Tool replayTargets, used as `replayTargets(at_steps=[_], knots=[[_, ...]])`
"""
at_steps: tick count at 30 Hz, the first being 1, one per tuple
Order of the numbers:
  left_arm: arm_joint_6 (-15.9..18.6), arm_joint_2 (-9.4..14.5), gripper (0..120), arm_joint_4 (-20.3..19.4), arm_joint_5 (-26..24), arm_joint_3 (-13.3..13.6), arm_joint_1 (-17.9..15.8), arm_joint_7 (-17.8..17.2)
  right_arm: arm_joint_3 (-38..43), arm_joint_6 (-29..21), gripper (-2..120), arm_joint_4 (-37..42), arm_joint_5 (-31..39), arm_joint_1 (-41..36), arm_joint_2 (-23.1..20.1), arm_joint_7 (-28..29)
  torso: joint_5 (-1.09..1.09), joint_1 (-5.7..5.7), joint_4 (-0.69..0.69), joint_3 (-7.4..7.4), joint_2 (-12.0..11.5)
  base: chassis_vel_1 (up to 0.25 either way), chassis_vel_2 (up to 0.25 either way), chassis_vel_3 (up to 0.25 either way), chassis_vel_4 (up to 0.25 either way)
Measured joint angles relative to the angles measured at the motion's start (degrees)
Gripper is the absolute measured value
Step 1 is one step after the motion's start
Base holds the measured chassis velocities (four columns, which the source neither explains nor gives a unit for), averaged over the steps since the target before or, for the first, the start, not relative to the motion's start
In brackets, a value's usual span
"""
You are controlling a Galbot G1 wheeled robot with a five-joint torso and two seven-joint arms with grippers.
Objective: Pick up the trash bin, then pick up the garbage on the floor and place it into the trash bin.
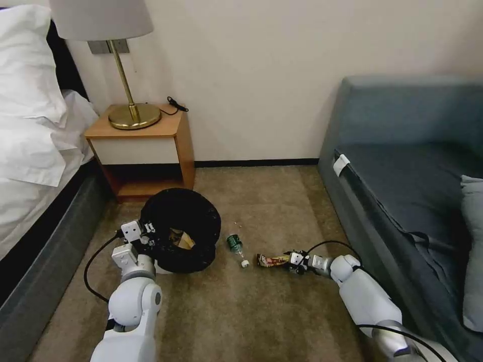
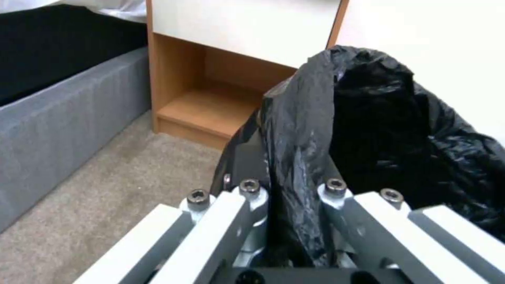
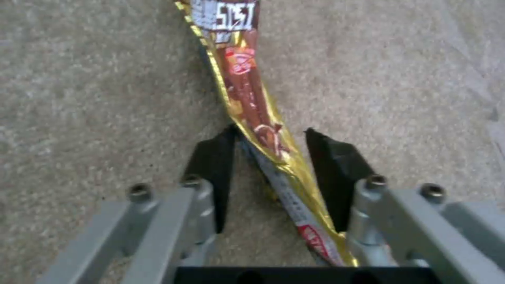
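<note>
The trash bin (image 1: 201,221), lined with a crinkled black bag, is held tilted above the carpet in front of the nightstand, its mouth turned up toward me. Tan and yellow scraps (image 1: 182,240) lie inside it. My left gripper (image 1: 150,235) is shut on the bin's near-left rim; a fold of the black bag (image 2: 300,130) is pinched in the left gripper (image 2: 289,165). A small green bottle (image 1: 234,243) with a white cap lies right of the bin. Right of it lies the brown-yellow snack wrapper (image 1: 271,260). My right gripper (image 1: 294,262) (image 3: 271,138) is low over the carpet, open, fingers straddling the wrapper (image 3: 244,79).
A wooden nightstand (image 1: 146,146) with a brass lamp (image 1: 132,113) stands against the wall behind the bin. The bed (image 1: 35,166) runs along the left and a grey-blue sofa (image 1: 402,181) along the right. Open carpet (image 1: 241,311) lies between them.
</note>
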Motion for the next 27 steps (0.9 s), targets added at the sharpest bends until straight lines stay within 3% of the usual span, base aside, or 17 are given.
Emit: replayTargets(at_steps=[3, 5, 9, 11, 27], knots=[[0.0, 0.0, 5, 0.1, 0.0, 0.0, -0.2, 0.0, 0.0, 0.1, 31, -0.6, 0.0, 0.2, 0.1, 0.1, -0.01, 0.00, 0.00, 0.00, 0.0, 0.000, 0.000, 0.000, 0.000], [0.0, 0.0, 5, 0.3, 0.0, -0.1, -0.5, -0.1, 0.1, 0.1, 19, -1.4, 0.1, 0.3, 0.3, 0.4, -0.01, 0.00, 0.00, 0.00, 0.0, 0.000, 0.000, 0.000, 0.000], [0.0, 0.1, 5, 0.4, -0.1, -0.1, -0.6, 0.0, 0.2, 0.1, 11, -1.8, 0.2, 0.3, 0.4, 0.5, -0.02, 0.00, 0.00, 0.00, 0.0, 0.000, 0.000, 0.000, 0.000], [0.0, 0.2, 5, 0.5, -0.1, -0.1, -0.8, -0.1, 0.2, 0.2, 0, -2.4, 0.1, 0.6, 0.5, 0.9, -0.03, 0.00, 0.00, -0.01, 0.0, 0.000, 0.000, 0.000, 0.000], [0.1, 0.2, 5, 0.5, -0.2, -0.1, -0.6, -0.1, 1.6, 0.7, 0, -1.7, 1.9, 0.0, 0.6, 2.8, -0.03, 0.00, 0.00, -0.01, 0.0, 0.000, 0.000, 0.000, 0.000]])
